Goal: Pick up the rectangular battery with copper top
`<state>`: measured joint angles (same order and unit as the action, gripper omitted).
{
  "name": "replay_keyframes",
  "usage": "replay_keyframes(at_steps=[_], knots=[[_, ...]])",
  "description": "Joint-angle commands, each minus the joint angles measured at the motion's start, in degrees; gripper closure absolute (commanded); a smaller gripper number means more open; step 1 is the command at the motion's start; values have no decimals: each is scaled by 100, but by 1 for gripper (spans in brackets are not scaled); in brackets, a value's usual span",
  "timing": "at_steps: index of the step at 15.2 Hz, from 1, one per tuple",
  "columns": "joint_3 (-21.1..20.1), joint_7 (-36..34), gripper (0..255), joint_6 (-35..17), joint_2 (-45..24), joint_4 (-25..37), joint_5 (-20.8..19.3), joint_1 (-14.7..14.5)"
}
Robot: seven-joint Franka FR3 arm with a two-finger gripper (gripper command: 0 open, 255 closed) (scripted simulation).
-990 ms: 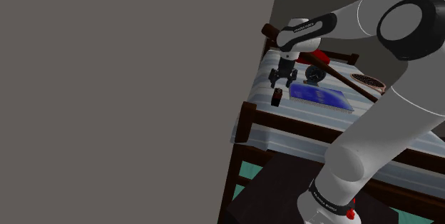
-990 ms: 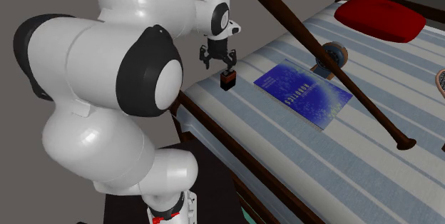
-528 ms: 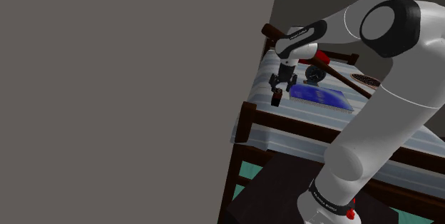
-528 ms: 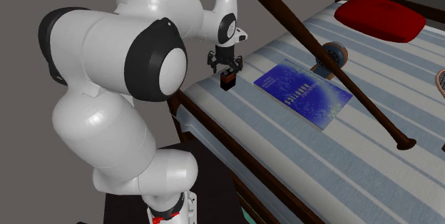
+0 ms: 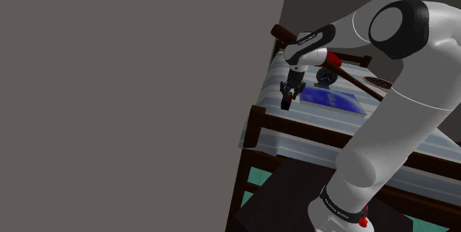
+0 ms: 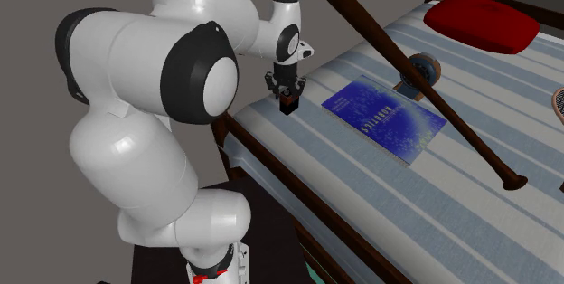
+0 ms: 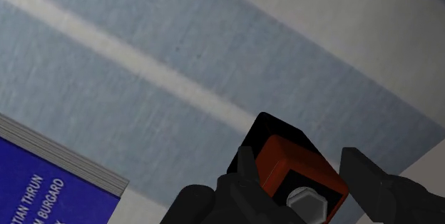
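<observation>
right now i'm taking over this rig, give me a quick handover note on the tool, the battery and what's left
Tool: the all-black two-finger tool is down near the bed's edge. It is still open around the black rectangular battery with the copper-red top, one finger on each side.
Things: the battery stands upright on the blue-and-white striped bedcover, apart from the blue book.
Done: the approach.
Left: close the fingers, then lift the battery straight up; it is not yet off the cover.
</observation>
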<state>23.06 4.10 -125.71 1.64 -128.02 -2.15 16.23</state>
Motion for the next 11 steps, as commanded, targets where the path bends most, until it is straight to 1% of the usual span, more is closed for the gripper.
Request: replay_keyframes(at_steps=[1,6,11], knots=[[1,2,255,-3,-8,-3,0,1],[-3,-10,255,-4,5,-16,-5,-3],[-19,-65,255,382,201,186,-84,-8]])
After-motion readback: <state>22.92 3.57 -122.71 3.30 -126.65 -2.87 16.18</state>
